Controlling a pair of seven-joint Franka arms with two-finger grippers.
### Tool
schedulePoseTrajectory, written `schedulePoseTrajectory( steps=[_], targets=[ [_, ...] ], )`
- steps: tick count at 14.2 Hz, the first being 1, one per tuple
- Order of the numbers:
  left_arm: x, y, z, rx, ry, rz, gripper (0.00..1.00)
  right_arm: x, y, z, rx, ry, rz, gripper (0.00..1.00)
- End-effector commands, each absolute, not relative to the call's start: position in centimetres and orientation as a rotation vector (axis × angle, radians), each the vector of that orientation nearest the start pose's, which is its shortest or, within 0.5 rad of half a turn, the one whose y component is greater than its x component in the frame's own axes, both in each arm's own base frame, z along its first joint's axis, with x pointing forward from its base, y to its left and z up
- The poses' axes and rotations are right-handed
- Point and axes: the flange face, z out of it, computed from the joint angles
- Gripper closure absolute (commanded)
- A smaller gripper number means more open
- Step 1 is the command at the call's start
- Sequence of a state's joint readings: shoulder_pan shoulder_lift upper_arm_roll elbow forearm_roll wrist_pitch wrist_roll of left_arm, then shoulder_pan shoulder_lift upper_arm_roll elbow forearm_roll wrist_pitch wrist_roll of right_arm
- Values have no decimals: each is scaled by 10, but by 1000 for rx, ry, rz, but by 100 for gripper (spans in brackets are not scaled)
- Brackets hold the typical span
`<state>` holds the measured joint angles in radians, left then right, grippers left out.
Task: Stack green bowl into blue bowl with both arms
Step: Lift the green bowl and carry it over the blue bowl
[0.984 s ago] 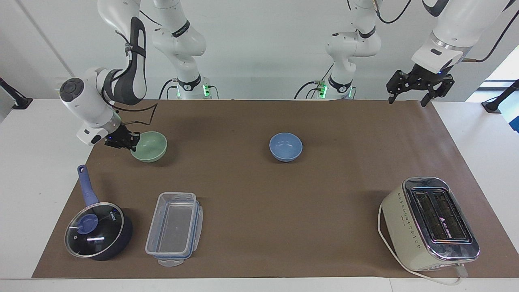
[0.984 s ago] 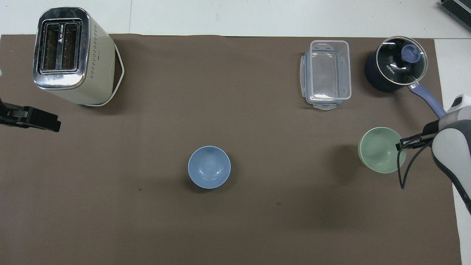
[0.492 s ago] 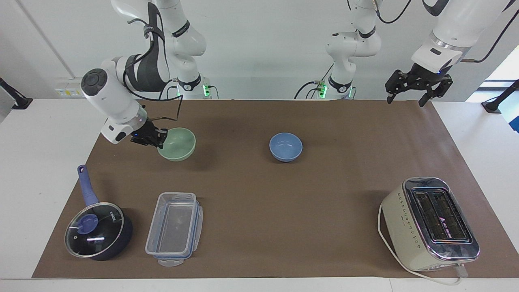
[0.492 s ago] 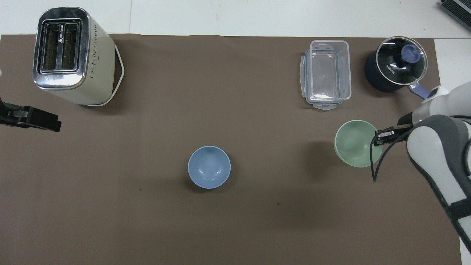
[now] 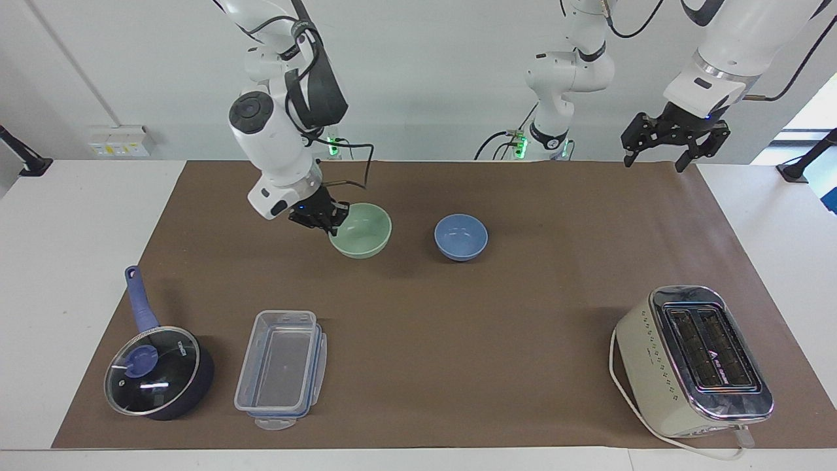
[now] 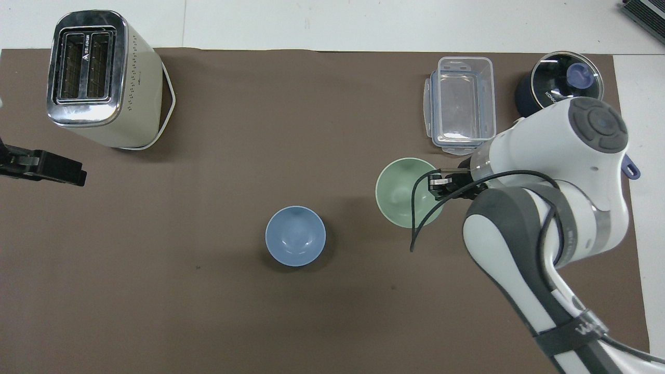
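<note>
I am carrying the small round pale mint-green bowl (image 5: 360, 230) in my right pincer (image 5: 319, 216), which is clamped shut on the rim at the side toward the right arm's end of the table, one fingertip inside the wall and one outside. The bowl is hanging upright well above the brown mat, beside the small round periwinkle-blue bowl (image 5: 461, 237) but clear of it. I am judging the green bowl to be light, stiff and smooth, so a pinch on the thin rim is the only sensible hold, and it could slip or swing if I jerk. My right arm is reaching down from its base with the wrist slanted toward the bowls. My left pincer (image 5: 675, 139) is waiting with its fingers spread, raised over the table's edge at the left arm's end.
</note>
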<state>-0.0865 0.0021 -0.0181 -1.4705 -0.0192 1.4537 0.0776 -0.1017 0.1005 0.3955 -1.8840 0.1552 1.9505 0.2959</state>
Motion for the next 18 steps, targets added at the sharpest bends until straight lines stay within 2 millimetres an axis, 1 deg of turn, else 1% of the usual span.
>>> schedulePoseTrajectory(
  steps=[1,2,3,4,5,6,7,8,9,12,14,17,18],
  targets=[
    [532,-56,661,-3159,270,40,0,548,222,464,-2938,143,94,100],
    [532,-56,661,-3159,270,40,0,540,242,466,-2938,150,97,100],
    [532,-57,661,-3159,272,40,0,534,257,469,-2934,149,94,100],
    [532,-57,661,-3159,272,40,0,528,271,471,-2931,141,94,100],
    [532,-57,661,-3159,272,40,0,525,281,472,-2925,149,83,100],
    [532,-57,661,-3159,272,40,0,522,290,470,-2922,162,91,100],
    [532,-57,661,-3159,272,40,0,514,311,467,-2912,160,76,100],
    [532,-57,661,-3159,272,40,0,512,325,458,-2900,182,72,100],
    [532,-57,661,-3159,272,40,0,511,336,450,-2892,197,76,100],
    [532,-57,661,-3159,272,37,0,507,356,433,-2882,196,74,100],
    [532,-57,661,-3159,272,40,0,503,364,420,-2885,189,85,100],
    [532,-57,661,-3159,272,40,0,504,365,405,-2895,188,102,100],
    [532,-57,661,-3159,272,37,0,500,370,397,-2899,175,114,100]
  ],
)
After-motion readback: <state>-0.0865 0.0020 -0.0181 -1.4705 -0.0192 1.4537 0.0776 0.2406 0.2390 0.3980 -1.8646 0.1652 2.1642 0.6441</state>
